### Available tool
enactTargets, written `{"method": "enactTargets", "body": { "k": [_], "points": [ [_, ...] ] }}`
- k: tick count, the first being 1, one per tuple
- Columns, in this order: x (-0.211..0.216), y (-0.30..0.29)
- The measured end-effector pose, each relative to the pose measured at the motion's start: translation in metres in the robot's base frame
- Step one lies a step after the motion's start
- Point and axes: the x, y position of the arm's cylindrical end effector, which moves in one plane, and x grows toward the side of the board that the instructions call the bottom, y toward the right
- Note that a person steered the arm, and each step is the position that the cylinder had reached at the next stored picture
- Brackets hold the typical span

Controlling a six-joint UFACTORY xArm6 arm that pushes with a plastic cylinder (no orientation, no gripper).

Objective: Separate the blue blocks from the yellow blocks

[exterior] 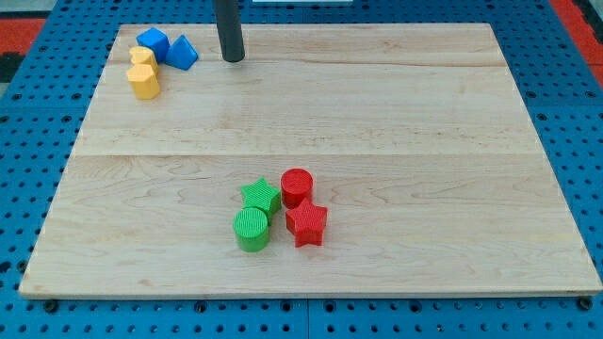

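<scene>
Near edge: the wooden board (396, 254) ends here over a blue pegboard base (28, 141); no writing or label can be read anywhere.
Near cluster: four blocks packed together, a little left of the board's middle.
Green cylinder (252, 230): nearest left of the cluster, upright, touching the green star behind it.
Red star (306, 224): nearest right, just beside the green cylinder.
Green star (260, 197): behind the green cylinder, close against the red cylinder.
Red cylinder (296, 186): behind the red star, touching it.
Middle of board: bare wood between the near cluster and the far blocks, which lie well apart.
Far-left cluster: two yellow and two blue blocks bunched together at the far left corner.
Yellow block, nearer (144, 82): a rounded, roughly hexagonal shape, touching the other yellow one.
Yellow block, farther (142, 57): partly hidden behind the first, against the blue blocks.
Blue cube-like block (152, 43): behind and touching the yellow pair.
Blue wedge-like block (183, 53): just right of the blue cube-like block, touching it.
My tip (233, 59): a plain dark rod, holding nothing, resting on the board near the far edge, to the right of the blue wedge-like block with a small gap between them.
</scene>
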Motion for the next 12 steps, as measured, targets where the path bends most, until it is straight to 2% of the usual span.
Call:
{"method": "enactTargets", "body": {
  "k": [2, 3, 4, 5, 6, 7, 8, 9, 10, 11, 12],
  "points": [
    [0.007, 0.008],
    [0.06, 0.032],
    [0.159, -0.022],
    [0.192, -0.098],
    [0.176, -0.179],
    [0.121, -0.204],
    [0.054, -0.197],
    [0.005, -0.179],
    [-0.014, -0.125],
    [0.029, -0.063],
    [0.079, -0.04]
  ]
}}
